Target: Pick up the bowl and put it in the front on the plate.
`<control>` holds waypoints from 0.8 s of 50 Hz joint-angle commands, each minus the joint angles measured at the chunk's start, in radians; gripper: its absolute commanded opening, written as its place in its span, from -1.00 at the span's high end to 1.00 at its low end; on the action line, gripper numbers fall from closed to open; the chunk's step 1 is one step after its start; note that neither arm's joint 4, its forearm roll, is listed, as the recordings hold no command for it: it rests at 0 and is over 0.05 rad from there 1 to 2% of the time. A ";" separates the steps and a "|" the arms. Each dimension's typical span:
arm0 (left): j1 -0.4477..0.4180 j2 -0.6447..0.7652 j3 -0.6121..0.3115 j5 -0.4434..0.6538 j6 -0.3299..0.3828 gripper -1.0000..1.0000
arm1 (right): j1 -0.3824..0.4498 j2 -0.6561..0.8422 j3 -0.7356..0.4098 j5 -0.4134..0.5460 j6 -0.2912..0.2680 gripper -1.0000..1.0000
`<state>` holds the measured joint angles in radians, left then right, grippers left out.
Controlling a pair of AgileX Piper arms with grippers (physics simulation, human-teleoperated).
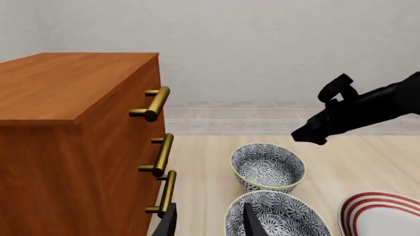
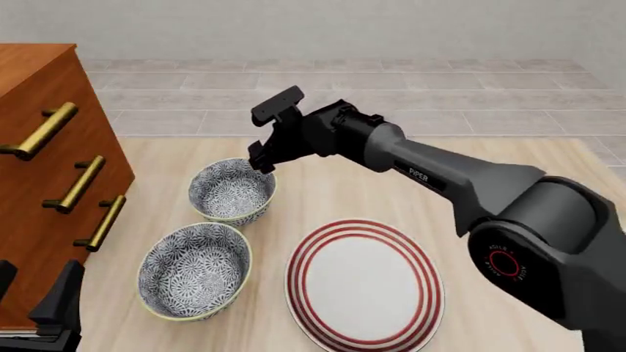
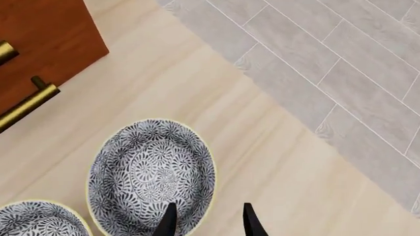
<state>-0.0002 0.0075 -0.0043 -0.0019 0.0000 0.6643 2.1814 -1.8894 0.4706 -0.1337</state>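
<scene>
Bowl [image 2: 193, 271]: front of two alike, blue-grey floral, cream rim, beside the plate [image 2: 364, 284].
Bench [image 2: 470, 183]: pale wood; grey tiled floor [image 2: 440, 95] beyond.
Right end effector [image 2: 262, 155]: open, above rear bowl [image 2: 232, 192].
Left end effector [image 1: 208, 221]: open.

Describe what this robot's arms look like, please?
The right arm is dark grey with rounded joints, white PIPER lettering on its forearm and a red ring mark on the big joint. Its gripper is black with thin pointed jaws. Only the left gripper's black jaws show.
</scene>
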 commanded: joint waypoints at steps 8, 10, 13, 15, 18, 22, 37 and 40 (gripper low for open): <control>0.000 0.000 0.000 0.000 0.000 -1.00 | 0.004 0.096 -0.103 0.029 0.020 -1.00; 0.000 0.000 0.000 0.000 0.000 -1.00 | 0.004 0.106 -0.111 0.031 0.019 -1.00; 0.000 0.000 0.000 0.000 0.000 -1.00 | 0.003 0.124 -0.128 0.037 0.022 -1.00; 0.000 0.000 0.000 0.000 0.000 -1.00 | 0.001 0.136 -0.141 0.042 0.022 -1.00; 0.000 0.000 0.000 0.000 0.000 -1.00 | 0.000 0.146 -0.153 0.046 0.023 -1.00; 0.000 0.000 0.000 0.000 0.000 -1.00 | -0.003 0.173 -0.185 0.059 0.019 -1.00; 0.000 0.000 0.000 0.000 0.000 -1.00 | -0.022 0.234 -0.228 0.071 -0.004 -1.00; 0.000 0.000 0.000 0.000 0.000 -1.00 | -0.024 0.241 -0.234 0.072 -0.004 -1.00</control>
<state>-0.0002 0.0075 -0.0043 -0.0019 0.0000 0.6485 2.3883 -2.0992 0.5373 -0.1301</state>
